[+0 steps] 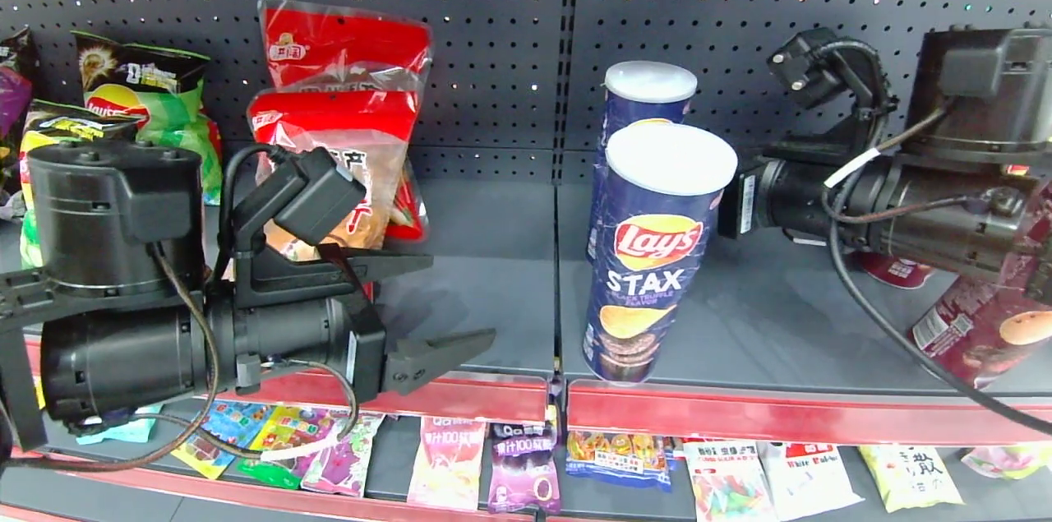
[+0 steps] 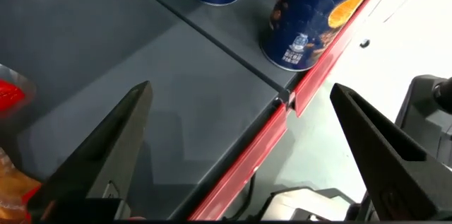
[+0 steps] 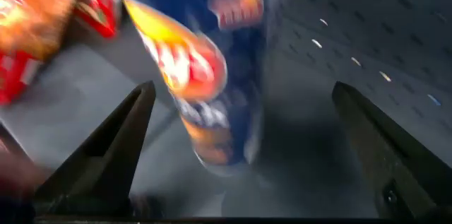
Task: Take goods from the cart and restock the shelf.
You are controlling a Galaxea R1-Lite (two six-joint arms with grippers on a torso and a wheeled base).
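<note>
Two tall blue chip cans stand upright on the grey shelf [image 1: 493, 259]. The front can [image 1: 657, 251] is near the red shelf edge, and the back can [image 1: 645, 94] is close behind it. My left gripper [image 1: 460, 298] hovers open over the shelf's front edge, left of the cans, with nothing in it. Its wrist view has both cans [image 2: 311, 19] beyond its spread fingers [image 2: 106, 160]. My right gripper [image 3: 241, 90] is open just right of the cans. A blurred blue can [image 3: 198, 90] lies ahead between its fingers, untouched. In the head view the front can hides its fingertips.
Red snack bags [image 1: 345, 136] lean against the pegboard at the back left, with green chip bags [image 1: 140, 94] further left. Maroon cans stand under my right arm. Small candy packets [image 1: 526, 464] line the lower shelf.
</note>
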